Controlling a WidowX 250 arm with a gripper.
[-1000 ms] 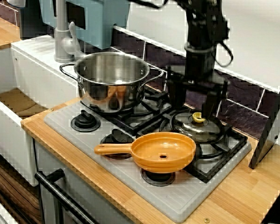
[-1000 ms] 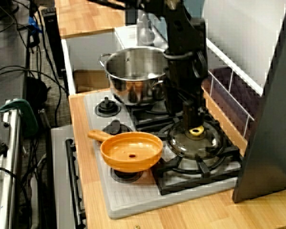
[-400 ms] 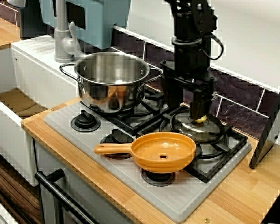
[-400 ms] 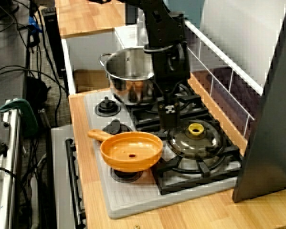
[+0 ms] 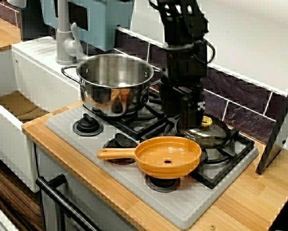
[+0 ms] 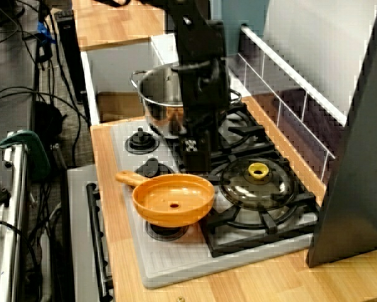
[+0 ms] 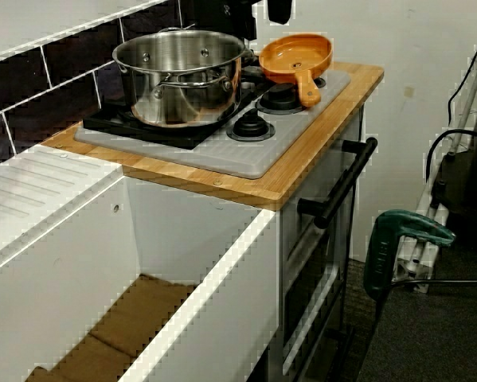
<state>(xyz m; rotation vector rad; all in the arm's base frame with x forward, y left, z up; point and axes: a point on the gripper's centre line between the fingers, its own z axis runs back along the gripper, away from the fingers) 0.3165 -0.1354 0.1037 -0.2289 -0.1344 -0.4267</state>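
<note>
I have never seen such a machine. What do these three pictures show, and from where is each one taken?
The black machine is a robot arm over a small play kitchen. Its grasping tip, the end effector, hangs low between the steel pot and the glass lid with a yellow knob, near the orange pan. It seems to hold nothing; I cannot tell if it is open or shut. All three things rest on the grey stove. One picture looks from the front, one from higher at the side, one from the white sink end.
</note>
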